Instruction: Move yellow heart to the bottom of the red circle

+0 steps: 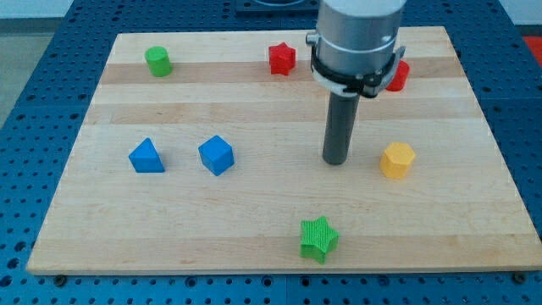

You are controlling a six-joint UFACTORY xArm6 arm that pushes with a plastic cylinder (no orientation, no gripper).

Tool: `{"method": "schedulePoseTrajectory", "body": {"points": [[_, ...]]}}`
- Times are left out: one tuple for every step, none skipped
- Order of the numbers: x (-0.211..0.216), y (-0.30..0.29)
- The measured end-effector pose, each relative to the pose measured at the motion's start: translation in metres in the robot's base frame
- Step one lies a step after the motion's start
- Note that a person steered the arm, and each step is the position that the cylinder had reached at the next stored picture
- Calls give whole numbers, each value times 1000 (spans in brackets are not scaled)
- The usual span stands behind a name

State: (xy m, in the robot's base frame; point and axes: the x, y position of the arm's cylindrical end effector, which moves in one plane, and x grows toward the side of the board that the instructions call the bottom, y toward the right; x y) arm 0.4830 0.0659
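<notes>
My tip [336, 161] rests on the wooden board [254, 246] right of centre. The red circle [400, 76] lies near the view's top right, mostly hidden behind the arm's grey body [356, 38]. A yellow hexagon-shaped block [397, 159] lies just to the right of my tip, a small gap apart. No yellow heart shows in the view. The arm's body hides part of the board's top edge.
A red star [282, 58] lies at top centre and a green cylinder [157, 61] at top left. A blue triangle [146, 157] and a blue cube [216, 155] lie at the left. A green star [318, 238] lies near the bottom edge.
</notes>
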Motion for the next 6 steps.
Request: {"method": "schedulePoseTrajectory", "body": {"points": [[-11,-15],[-71,-40],[-121,-60],[-124,-60],[-148,-43],[-185,-2]]}}
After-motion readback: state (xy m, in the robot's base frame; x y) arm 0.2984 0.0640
